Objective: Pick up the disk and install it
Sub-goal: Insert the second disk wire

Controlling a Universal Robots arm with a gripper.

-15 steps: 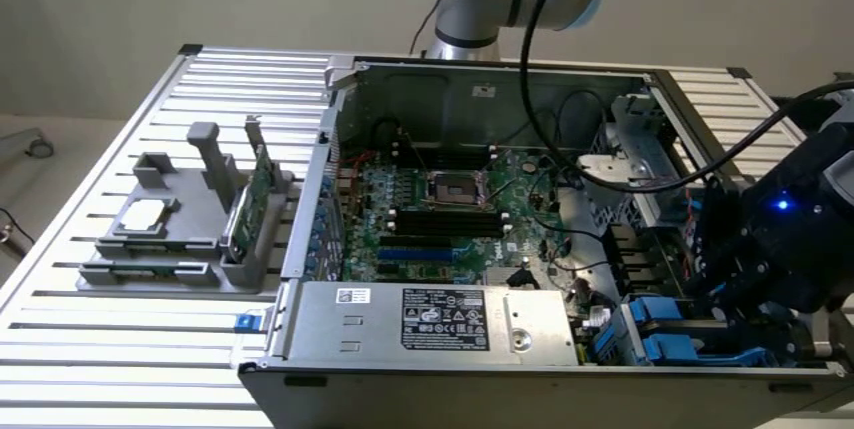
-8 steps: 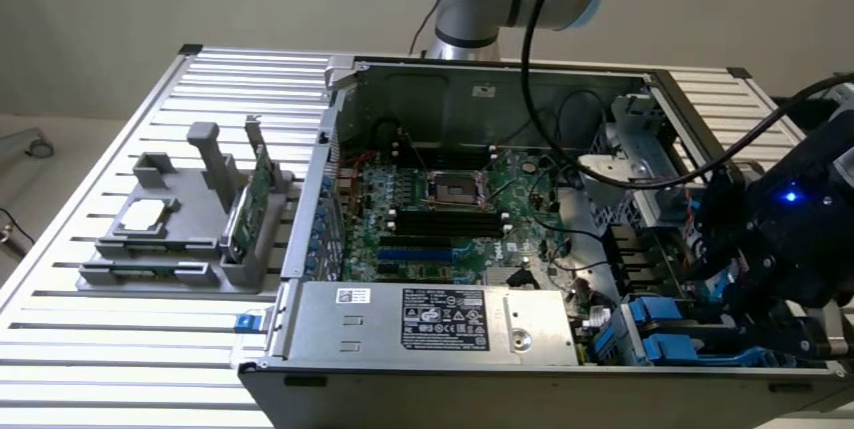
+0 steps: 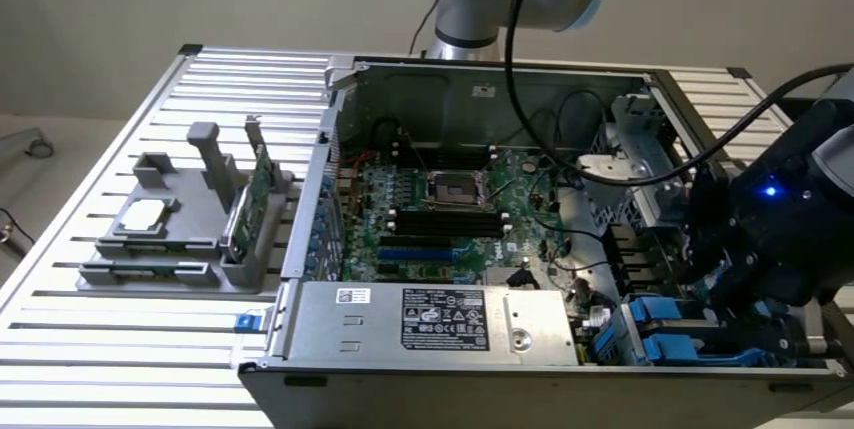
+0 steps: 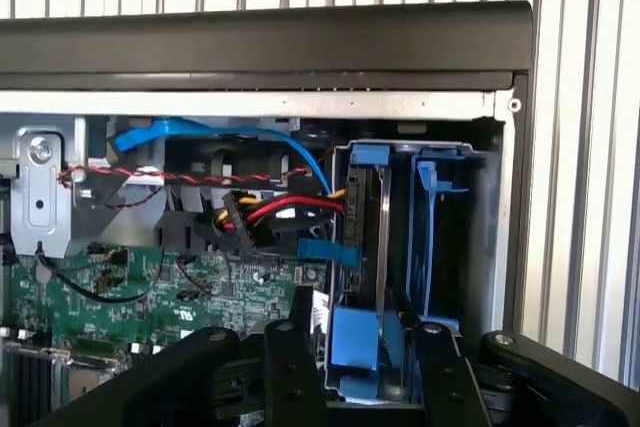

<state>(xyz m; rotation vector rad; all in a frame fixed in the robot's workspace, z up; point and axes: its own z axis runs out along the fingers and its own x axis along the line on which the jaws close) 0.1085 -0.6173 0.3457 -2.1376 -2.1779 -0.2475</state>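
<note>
the claw point(image 4: 355, 367) hangs over the near right corner of the open computer case point(image 3: 467, 71), right above the drive bay point(image 4: 480, 237) with its blue plastic carriers. in the wrist view its 2 black fingers point(image 4: 295, 367) stand apart, 1 on each side of the blue end of the disk point(image 4: 365, 247), which sits on edge in the bay slot. the fingers flank that blue rail closely, but i cannot tell whether they press on it or stand just clear, so i cannot say whether the disk is gripped or let go.

the disk itself is down in the bay, standing upright on its thin edge, its long axis running left to right along the near wall of the case. a second blue carrier point(image 4: 440, 227) stands just beside it. red, yellow and black wires point(image 4: 285, 212) and a blue cable point(image 4: 215, 132) reach toward the disk's side from the green main board point(image 4: 150, 292).

in the exterior view the arm's black wrist point(image 3: 774, 229) covers the bay, with blue plastic point(image 3: 674, 334) showing below it. on the exterior view's left, a grey parts stand point(image 3: 187, 239) on the slatted table point(image 3: 80, 349) holds a small square chip point(image 3: 144, 213) and a thin green card point(image 3: 244, 211), well apart from the claw.

judging by how it sits, the disk looks already seated in its slot.
</note>
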